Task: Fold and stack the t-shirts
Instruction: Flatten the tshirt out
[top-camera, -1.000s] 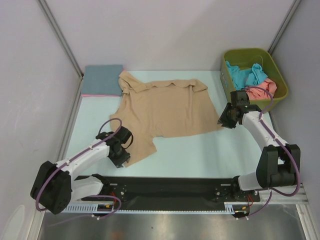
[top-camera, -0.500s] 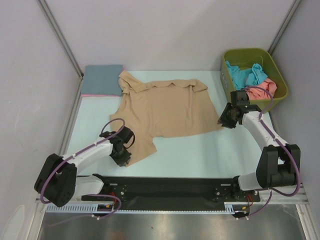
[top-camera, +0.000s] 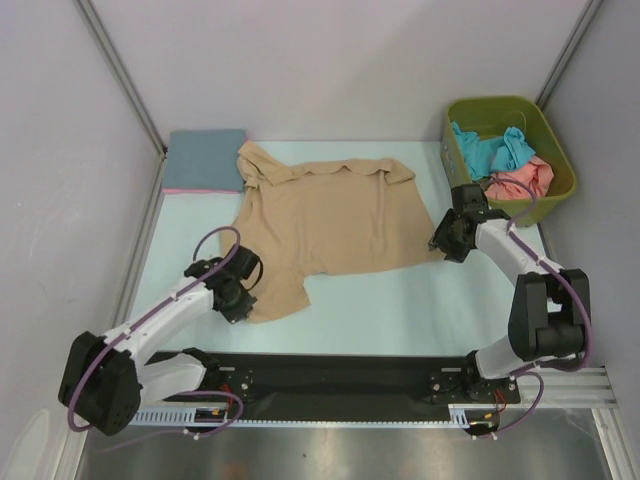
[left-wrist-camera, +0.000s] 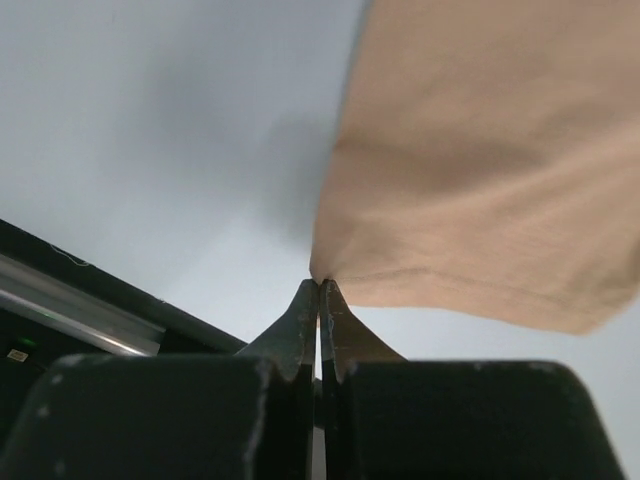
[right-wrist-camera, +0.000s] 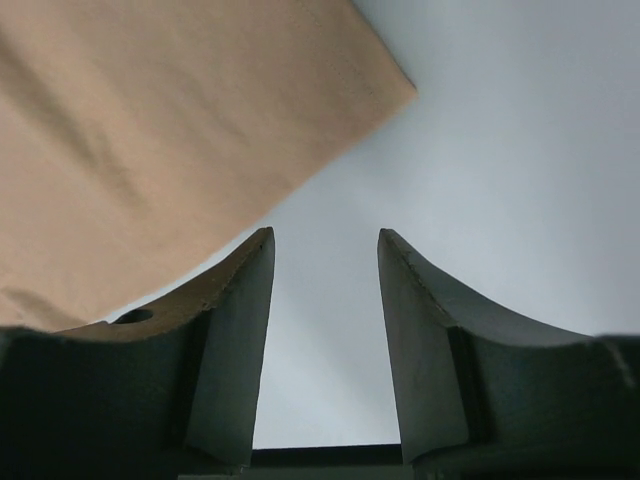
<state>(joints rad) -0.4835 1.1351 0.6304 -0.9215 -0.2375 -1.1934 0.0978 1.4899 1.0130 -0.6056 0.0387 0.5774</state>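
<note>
Jaws fully together, the left gripper (left-wrist-camera: 319, 287) is pinching the tan t-shirt (top-camera: 330, 215) by its corner nearest the table (top-camera: 400, 300) near edge. The right gripper (right-wrist-camera: 325, 270) is hovering open and empty beside the shirt's right corner.

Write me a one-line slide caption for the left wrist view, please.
Left gripper pinched shut on a corner of the tan t-shirt, over the pale table.
</note>
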